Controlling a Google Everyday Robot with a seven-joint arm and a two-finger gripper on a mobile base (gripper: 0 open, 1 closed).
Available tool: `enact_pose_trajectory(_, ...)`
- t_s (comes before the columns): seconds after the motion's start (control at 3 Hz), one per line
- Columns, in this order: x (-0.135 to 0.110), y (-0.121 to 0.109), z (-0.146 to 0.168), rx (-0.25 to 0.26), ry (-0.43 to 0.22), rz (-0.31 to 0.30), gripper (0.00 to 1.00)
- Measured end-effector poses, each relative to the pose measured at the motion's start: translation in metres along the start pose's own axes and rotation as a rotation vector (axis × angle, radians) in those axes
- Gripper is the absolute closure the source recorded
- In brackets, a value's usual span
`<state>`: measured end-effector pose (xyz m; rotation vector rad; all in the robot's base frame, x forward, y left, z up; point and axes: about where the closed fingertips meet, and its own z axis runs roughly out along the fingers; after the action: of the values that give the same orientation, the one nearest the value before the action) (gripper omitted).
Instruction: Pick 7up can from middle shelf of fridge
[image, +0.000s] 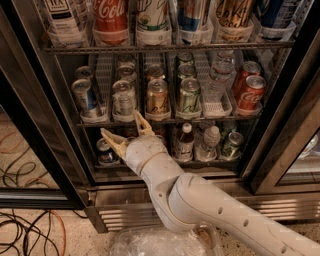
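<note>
The fridge (280, 130) stands open, with wire racks inside. The middle shelf (170, 120) holds rows of short cans. The 7up can (123, 98), pale silver with green print, stands at the front of the second lane from the left. It sits between a blue-and-silver can (86, 97) and a gold-orange can (157, 97). My gripper (125, 129) is open and empty, with its tan fingers (141, 121) spread. It sits at the shelf's front edge, just below the 7up can and not touching it.
A darker green can (190, 95), a water bottle (217, 80) and red Coke cans (250, 92) fill the shelf's right side. Cans stand on the rack above. A white-capped small bottle (186, 142) stands below. Cables (25, 230) lie on the floor at left.
</note>
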<state>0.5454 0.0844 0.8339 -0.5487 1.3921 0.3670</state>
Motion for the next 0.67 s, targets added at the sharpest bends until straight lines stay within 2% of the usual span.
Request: enact_pose_trajectory(0.67, -0.0027, -0.0183, 0.0134, 0.037, -0.006, -0.020, 0.33)
